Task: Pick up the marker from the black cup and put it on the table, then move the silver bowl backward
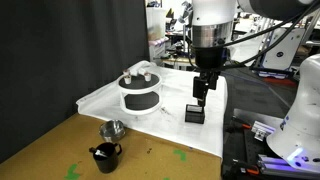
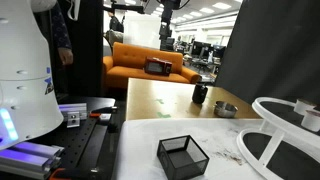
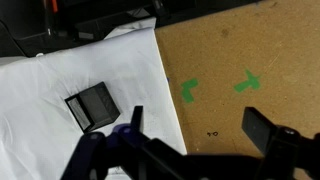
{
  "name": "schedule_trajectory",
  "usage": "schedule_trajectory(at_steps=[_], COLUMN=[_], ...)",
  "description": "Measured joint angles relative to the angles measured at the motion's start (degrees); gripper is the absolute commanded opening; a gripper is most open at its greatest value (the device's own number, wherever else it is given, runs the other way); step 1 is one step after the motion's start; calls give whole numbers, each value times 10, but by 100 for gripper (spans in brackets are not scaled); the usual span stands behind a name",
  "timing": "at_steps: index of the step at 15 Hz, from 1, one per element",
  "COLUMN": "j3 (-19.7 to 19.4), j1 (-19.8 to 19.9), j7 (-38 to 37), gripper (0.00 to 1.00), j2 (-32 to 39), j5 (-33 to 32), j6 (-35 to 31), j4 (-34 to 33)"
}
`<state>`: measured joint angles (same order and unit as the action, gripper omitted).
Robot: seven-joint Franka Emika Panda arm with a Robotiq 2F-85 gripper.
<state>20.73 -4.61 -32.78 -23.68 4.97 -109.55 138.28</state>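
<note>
The black cup [image 1: 105, 154] stands on the brown table [image 1: 60, 150] near its front edge, and it also shows in an exterior view [image 2: 200, 94]. The silver bowl [image 1: 114, 129] sits just behind it and appears in an exterior view [image 2: 226, 109]. I cannot make out the marker at this size. My gripper [image 1: 202, 90] hangs high over the white cloth, to one side of the black box and far from cup and bowl. In the wrist view the gripper [image 3: 198, 125] is open and empty over the cloth's edge. Neither cup nor bowl shows there.
A white cloth [image 1: 180, 100] covers the back of the table. On it stand a large white-and-black round stack [image 1: 140, 90] and a black square box [image 1: 195, 113], which also shows in the wrist view [image 3: 92, 105]. Green marks [image 3: 190, 90] lie on the wood.
</note>
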Motion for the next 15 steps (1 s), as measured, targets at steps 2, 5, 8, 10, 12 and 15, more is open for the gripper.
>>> schedule_trajectory(at_steps=[2, 5, 8, 10, 12, 15], j3=[0, 0, -1, 1, 8, 19], j1=[0, 0, -6, -18, -33, -54], j7=[0, 0, 4, 17, 29, 45], gripper=[100, 100, 100, 100, 100, 100], j2=[0, 0, 6, 24, 57, 119], j5=[0, -1, -6, -18, -46, -91], j6=[0, 0, 0, -10, -29, -71], j4=[0, 0, -2, -13, -34, -74])
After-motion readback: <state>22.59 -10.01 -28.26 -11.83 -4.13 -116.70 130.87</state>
